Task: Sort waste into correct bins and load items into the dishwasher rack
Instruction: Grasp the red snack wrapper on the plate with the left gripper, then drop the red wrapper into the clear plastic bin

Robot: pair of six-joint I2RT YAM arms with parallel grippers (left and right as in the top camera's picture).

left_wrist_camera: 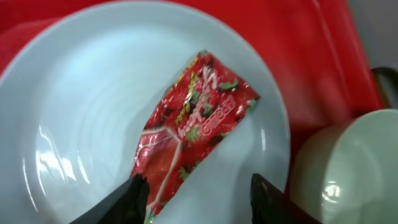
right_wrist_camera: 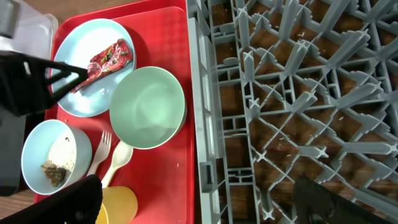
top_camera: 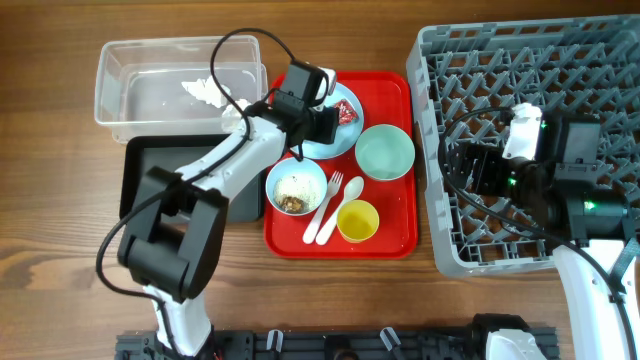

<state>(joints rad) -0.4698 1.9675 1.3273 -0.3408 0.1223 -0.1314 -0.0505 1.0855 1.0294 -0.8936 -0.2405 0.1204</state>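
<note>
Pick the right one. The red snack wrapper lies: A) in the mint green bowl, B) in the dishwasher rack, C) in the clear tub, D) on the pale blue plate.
D: the left wrist view shows the red snack wrapper lying flat on the pale blue plate, with the open left gripper at its near end.

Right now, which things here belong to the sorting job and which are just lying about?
Job: wrapper, tissue, plate, blue bowl, scraps, green bowl, cup, fork, spoon, tub, black tray, rack.
Lying about: red tray.
</note>
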